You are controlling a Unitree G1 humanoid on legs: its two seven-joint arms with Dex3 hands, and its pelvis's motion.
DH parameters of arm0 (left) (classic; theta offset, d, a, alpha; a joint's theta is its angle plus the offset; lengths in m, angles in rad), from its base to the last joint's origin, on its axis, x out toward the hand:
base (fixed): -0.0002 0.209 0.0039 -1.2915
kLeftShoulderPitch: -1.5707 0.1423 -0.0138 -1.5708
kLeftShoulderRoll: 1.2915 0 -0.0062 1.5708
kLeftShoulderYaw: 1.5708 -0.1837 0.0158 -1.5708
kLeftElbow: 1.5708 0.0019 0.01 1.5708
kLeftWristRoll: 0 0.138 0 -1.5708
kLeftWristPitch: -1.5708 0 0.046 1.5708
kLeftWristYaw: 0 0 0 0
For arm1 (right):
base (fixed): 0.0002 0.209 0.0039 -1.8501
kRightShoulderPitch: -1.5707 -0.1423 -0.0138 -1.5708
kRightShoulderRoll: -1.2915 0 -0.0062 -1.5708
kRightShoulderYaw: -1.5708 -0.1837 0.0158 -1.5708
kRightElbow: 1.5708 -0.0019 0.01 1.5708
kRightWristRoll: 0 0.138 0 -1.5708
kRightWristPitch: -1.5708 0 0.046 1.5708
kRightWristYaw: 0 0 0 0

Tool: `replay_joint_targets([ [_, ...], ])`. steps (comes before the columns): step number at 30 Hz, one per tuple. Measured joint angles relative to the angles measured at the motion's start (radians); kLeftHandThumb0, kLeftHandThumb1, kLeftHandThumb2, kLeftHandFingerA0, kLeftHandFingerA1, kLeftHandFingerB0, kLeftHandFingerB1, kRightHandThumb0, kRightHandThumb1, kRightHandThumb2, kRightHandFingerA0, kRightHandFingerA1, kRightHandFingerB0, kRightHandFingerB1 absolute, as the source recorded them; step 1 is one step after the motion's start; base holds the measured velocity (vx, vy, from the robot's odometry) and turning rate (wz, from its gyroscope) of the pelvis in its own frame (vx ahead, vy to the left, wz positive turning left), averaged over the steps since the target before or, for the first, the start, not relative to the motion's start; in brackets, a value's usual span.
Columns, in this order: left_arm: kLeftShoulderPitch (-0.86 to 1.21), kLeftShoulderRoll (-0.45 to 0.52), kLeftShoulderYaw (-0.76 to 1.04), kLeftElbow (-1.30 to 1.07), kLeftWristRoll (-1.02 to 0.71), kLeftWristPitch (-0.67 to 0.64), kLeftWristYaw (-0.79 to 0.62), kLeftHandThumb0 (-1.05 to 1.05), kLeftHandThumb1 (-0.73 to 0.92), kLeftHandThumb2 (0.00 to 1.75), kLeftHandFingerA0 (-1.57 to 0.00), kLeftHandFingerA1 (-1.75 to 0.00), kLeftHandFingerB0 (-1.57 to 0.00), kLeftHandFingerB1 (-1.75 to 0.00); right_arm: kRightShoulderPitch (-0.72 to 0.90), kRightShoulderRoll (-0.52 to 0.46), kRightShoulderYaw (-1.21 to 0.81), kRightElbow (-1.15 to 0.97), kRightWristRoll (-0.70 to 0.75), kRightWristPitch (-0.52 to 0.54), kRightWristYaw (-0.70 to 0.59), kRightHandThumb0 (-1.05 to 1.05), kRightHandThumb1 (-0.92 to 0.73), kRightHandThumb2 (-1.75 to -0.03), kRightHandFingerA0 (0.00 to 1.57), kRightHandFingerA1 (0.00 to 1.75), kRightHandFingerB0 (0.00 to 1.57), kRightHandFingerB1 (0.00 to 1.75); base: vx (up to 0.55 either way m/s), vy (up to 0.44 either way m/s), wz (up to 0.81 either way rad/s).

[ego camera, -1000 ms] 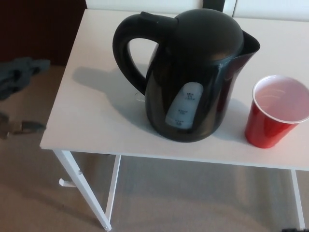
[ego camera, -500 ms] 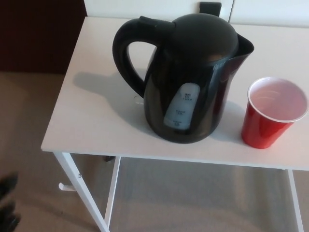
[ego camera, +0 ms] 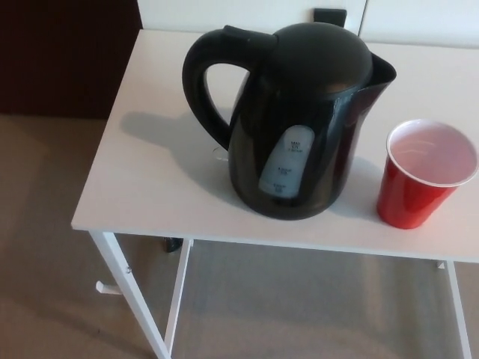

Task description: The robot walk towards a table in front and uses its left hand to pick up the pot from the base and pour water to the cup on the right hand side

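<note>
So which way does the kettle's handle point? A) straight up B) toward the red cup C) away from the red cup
C: the kettle has its handle on the picture's left, while the red cup stands on its other side, by the spout.

The pot (ego camera: 299, 120) hides its base; the table (ego camera: 150, 179) is cut off at the right edge.

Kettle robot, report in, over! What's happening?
Both hands out of view. Kettle upright on table, untouched. Red cup to its right, standing apart. Nothing in the way.
</note>
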Motion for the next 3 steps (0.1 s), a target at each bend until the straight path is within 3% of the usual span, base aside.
replay_joint_targets([
  [3, -0.031, 0.019, -0.050, 0.090, 0.031, -0.054, 0.050, -0.64, 0.79, 1.06, -0.04, -0.37, -0.04, -0.33, -0.020, 0.000, -0.005, 0.009, 0.006, -0.009, -0.001, -0.35, -0.62, -0.58, 0.70, 0.62, 0.52, 0.48, 0.00, 0.000, 0.00],
])
